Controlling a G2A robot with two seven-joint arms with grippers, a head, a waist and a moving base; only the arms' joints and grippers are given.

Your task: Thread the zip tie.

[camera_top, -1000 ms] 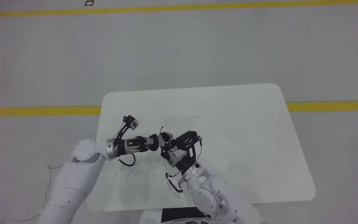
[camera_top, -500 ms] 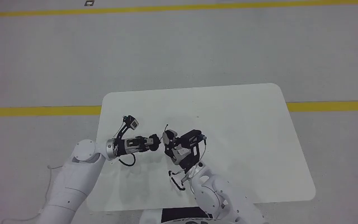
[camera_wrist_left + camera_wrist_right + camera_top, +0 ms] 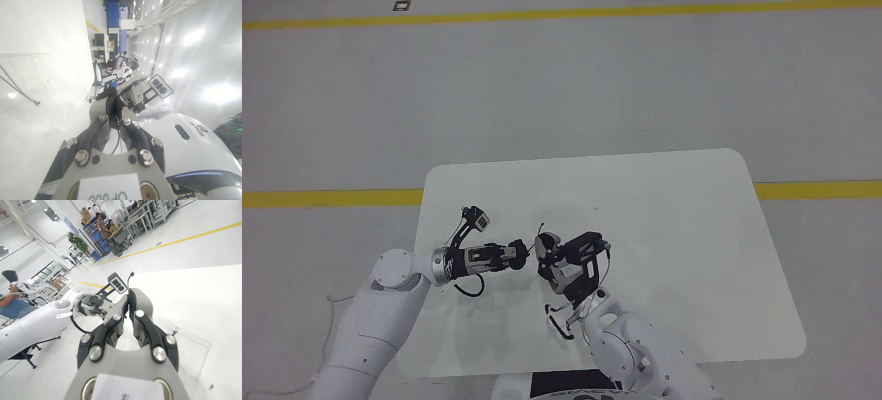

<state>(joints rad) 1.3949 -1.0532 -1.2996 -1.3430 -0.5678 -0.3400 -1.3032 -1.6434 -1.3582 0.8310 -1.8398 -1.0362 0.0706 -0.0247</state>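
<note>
Bimanual threading, alignment stage. The right gripper (image 3: pixel 129 296) was held above the near left part of the table (image 3: pixel 692 200), its fingers pressed together on the zip tie (image 3: pixel 128 283). The free length of the tie rose from the fingertips to a small square head. The left gripper (image 3: pixel 113 98) faced it at close range, tips nearly touching. Its fingers were likewise together on a thin dark strand, judged to be the tie's other end, though this could not be confirmed. Seen from above, the tie (image 3: pixel 539 233) stood as a fine line between the two grippers. For a clean pass, the head's slot should probably be turned square to the tail. The tail would best be gripped close to its tip to limit flexing. It should then be advanced slowly along the slot's axis, with the other hand kept still.
</note>
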